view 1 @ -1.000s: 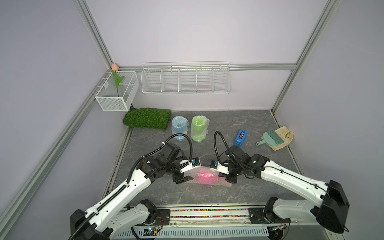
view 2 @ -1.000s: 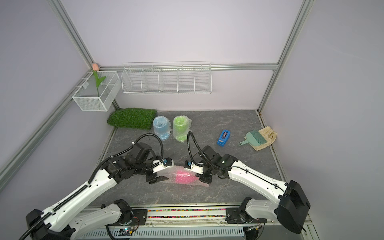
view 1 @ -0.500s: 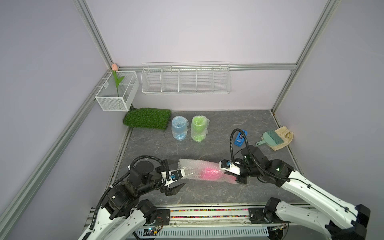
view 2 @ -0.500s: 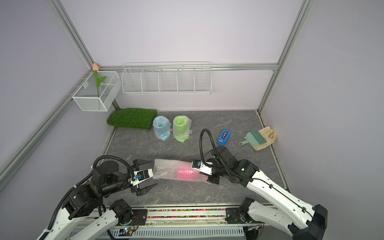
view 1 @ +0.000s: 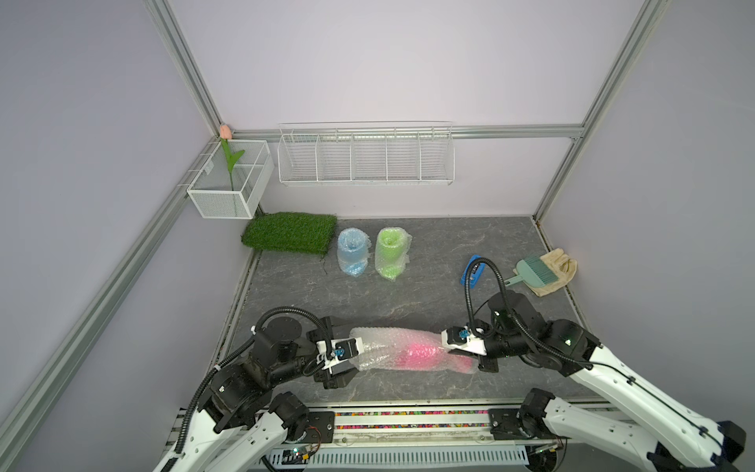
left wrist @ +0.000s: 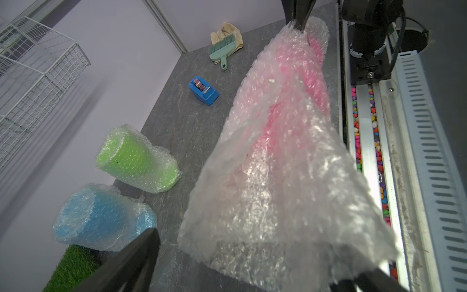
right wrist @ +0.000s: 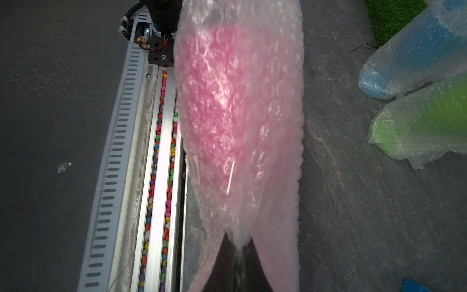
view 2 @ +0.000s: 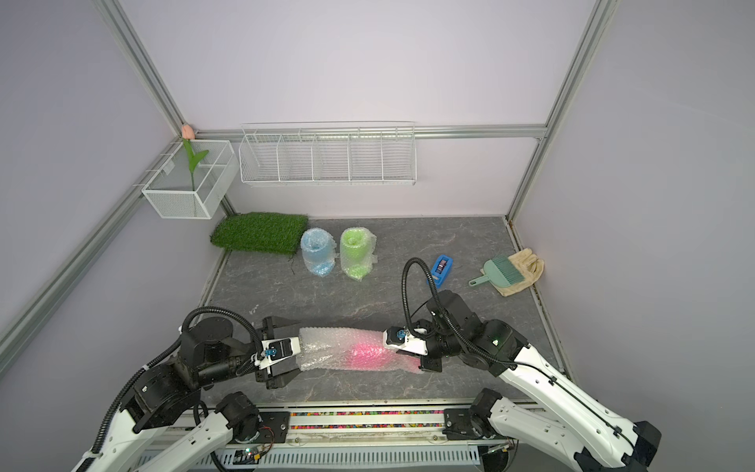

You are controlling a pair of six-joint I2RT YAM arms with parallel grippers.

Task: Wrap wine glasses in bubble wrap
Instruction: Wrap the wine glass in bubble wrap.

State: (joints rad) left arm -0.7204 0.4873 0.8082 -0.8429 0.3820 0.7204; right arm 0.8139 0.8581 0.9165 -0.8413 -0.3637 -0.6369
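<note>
Pink goblet [view 1: 416, 353] lies on its side inside a tube of bubble wrap [view 1: 374, 339], near the front edge of the slate table [view 1: 429, 253], between the two grippers. Cannot tell whether the bundle rests on the table or hangs just clear of it.

Right gripper [view 1: 476, 365]: jaws pinched tight on the bunched wrap at the bundle's right end; the right wrist view shows the film gathered into the fingertips [right wrist: 227, 250].

Left gripper [view 1: 347, 350]: jaws spread wide, one finger [left wrist: 131, 263] on each side of the loose, empty left end of the wrap, gripping nothing.

Blue goblet [view 1: 353, 253] and green goblet [view 1: 390, 253] stand upright at the back, side by side, each already in bubble wrap, just beside the grass mat [view 1: 290, 233].

Blue tape dispenser [view 2: 441, 269] sits behind the right arm. Hand brush [view 1: 531, 274] lies on a beige glove [view 1: 561, 265] at the right edge.
</note>
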